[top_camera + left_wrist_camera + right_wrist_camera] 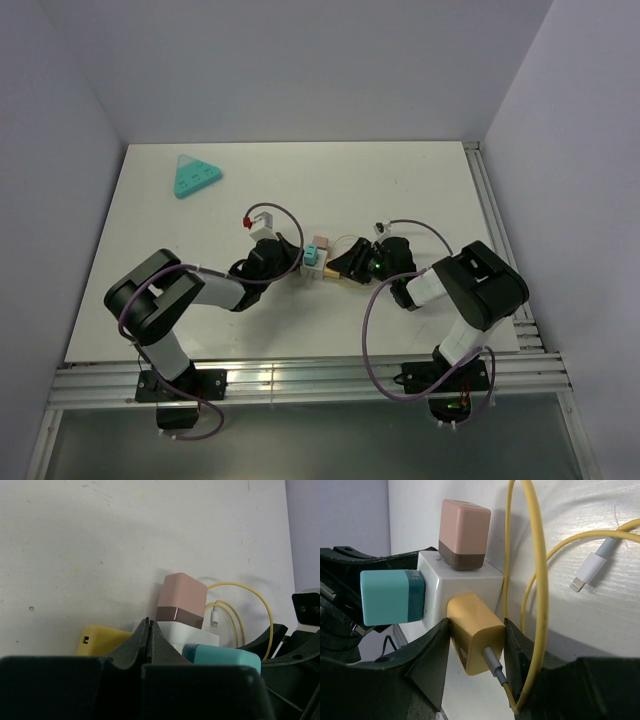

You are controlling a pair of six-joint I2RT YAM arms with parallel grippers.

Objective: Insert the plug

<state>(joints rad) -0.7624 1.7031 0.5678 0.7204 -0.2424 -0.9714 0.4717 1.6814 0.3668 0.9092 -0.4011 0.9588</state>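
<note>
On the white desk (400, 180), the left pincer (150, 625) is pressing its fingers together, likely bracing the white socket cube (465, 582) just ahead of its tips. The right pincer (476, 630) is pinching the yellow plug (475, 645) between its fingers, apparently to seat it in the cube's side.

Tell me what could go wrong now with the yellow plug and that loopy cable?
The yellow cable loops right beside the right gripper, whose fingers flank the yellow plug. Backing away could snag the loop and tug the plug loose. Also, the left gripper is shut in front of the white cube without clearly holding it, so the cube might slide if bumped.
</note>
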